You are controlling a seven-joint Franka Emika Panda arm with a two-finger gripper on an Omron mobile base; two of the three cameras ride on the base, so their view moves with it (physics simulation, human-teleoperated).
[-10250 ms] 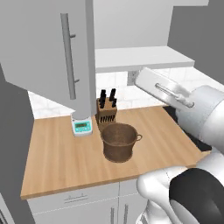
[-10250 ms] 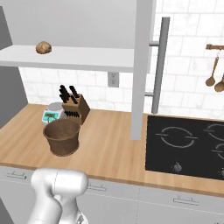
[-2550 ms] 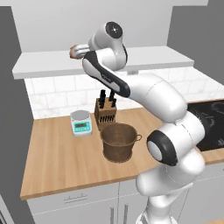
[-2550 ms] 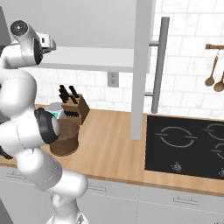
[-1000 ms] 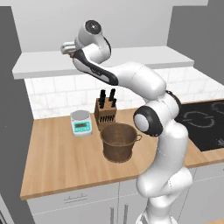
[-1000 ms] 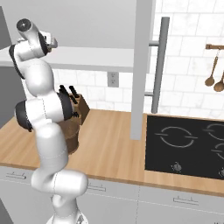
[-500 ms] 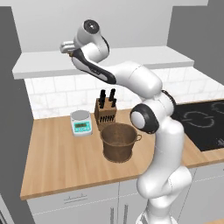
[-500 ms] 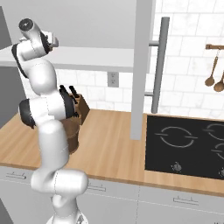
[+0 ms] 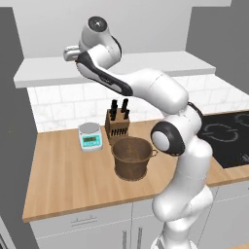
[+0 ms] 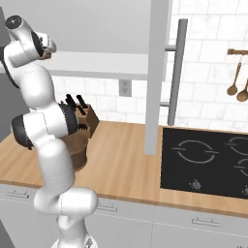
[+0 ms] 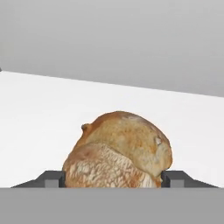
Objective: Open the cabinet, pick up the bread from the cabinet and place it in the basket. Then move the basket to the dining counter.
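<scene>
In the hand view the bread (image 11: pixel 118 151) is low and centred, held up off the white shelf of the cabinet (image 11: pixel 39 113) between the two fingertips (image 11: pixel 51 178) of the gripper (image 11: pixel 114 179), which are flanking its sides. The basket (image 9: pixel 132 157) is standing mid-frame on the wooden worktop (image 9: pixel 63 180).

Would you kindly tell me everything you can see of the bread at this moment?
The bread is a rounded, crusty loaf, golden brown on top with a paler, rough, floury-looking face toward the hand camera and a small knob at its upper left. It is held just above the white shelf of the cabinet, in front of the grey back wall. The gripper straddles it, one dark fingertip at each side of its base. The basket stands on the worktop below.
</scene>
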